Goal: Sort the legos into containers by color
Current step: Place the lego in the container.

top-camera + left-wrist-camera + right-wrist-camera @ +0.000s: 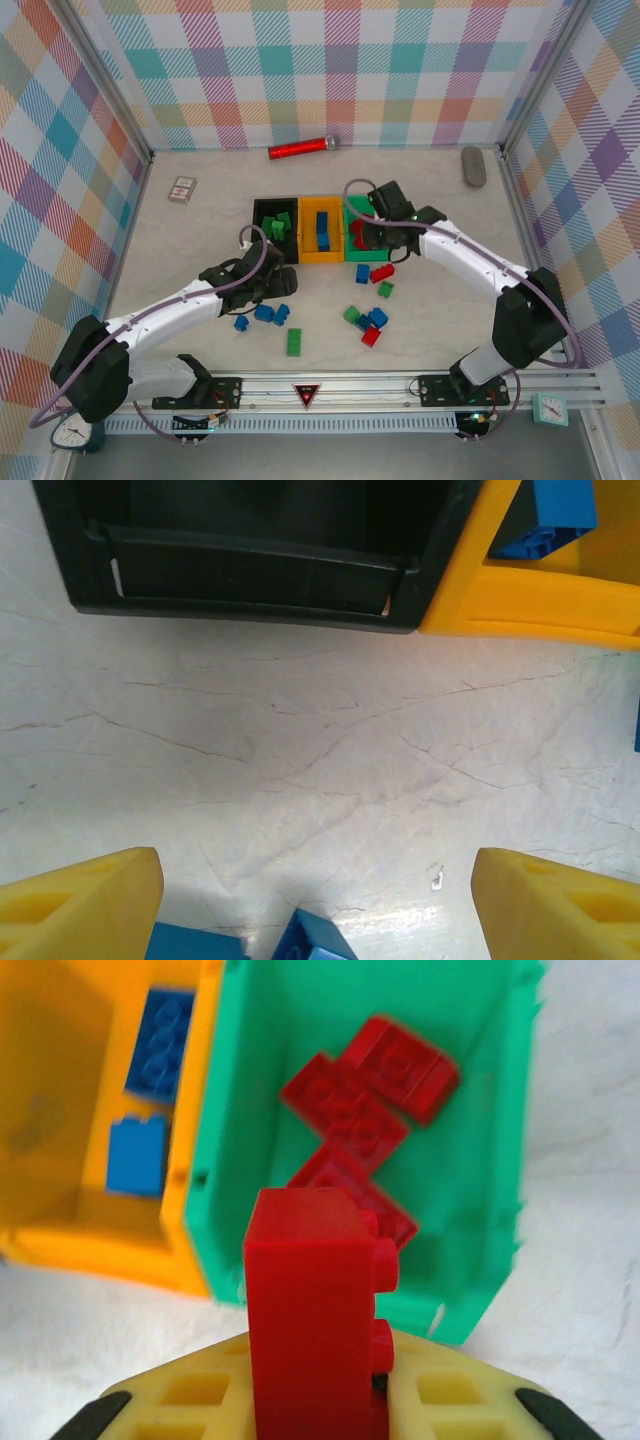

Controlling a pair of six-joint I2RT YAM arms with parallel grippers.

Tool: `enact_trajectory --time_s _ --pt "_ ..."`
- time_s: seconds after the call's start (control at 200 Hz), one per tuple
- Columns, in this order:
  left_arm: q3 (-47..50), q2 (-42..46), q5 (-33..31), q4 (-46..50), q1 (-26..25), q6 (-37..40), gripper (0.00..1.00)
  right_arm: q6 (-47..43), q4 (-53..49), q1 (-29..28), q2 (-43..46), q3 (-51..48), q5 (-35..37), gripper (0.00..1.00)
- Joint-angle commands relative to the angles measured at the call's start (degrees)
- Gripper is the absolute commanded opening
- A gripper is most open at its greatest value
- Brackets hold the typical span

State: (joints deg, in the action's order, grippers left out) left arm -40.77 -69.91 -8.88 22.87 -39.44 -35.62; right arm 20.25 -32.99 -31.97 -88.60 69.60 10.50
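Observation:
The three joined containers stand mid-table: black bin (262,206) with green legos (278,228), orange-yellow bin (322,257) with blue legos (322,230), green bin (360,256) with red ones. My right gripper (376,238) (320,1390) is shut on an upright red lego (310,1300), held just in front of and above the green bin (480,1160), where three red legos (360,1110) lie. My left gripper (270,287) (315,900) stands open over bare table before the black bin (250,565), with two blue legos (312,942) at its near edge.
Loose legos lie in front of the bins: red (382,272), blue (362,273), green (386,290), a cluster (372,322), blue ones (272,313) and a green one (294,342). A red glittery cylinder (300,149), a card box (182,188) and a grey object (473,165) lie at the back.

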Motion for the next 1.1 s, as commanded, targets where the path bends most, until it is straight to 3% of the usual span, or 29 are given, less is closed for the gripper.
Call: enact_trajectory --time_s 0.0,0.06,0.12,0.175,0.355,0.55,0.8,1.09 --pt "0.9 -0.5 2.0 -1.5 0.5 -1.0 0.8 -0.3 -4.0 2.1 -5.0 5.7 -0.6 0.31" --pt "0.8 -0.1 1.1 -0.6 0.5 -1.1 0.8 -0.5 -5.4 2.9 -7.6 8.6 -1.3 0.36" --pt "0.9 0.8 0.6 0.1 0.4 -0.9 0.8 -0.4 -5.8 3.0 -9.1 10.1 -1.1 0.48" --pt "1.1 1.7 0.5 0.5 0.4 -0.7 0.8 -0.4 -5.8 3.0 -9.6 10.4 -1.0 0.52" --pt "2.1 3.7 -0.4 1.0 0.5 -0.2 0.8 -0.2 -3.9 2.8 -7.9 6.9 -4.0 0.53" --pt "3.7 3.8 2.0 -2.7 0.4 0.8 0.81 0.5 -0.3 2.5 0.2 -3.5 -7.5 0.54" --pt "4.0 2.0 7.5 -9.7 0.4 3.1 0.81 3.0 1.0 1.3 9.9 -15.2 -7.1 0.55" --pt "4.2 1.2 10.2 -7.6 0.4 4.7 0.81 4.4 2.6 1.1 14.1 -21.6 -6.1 0.55"
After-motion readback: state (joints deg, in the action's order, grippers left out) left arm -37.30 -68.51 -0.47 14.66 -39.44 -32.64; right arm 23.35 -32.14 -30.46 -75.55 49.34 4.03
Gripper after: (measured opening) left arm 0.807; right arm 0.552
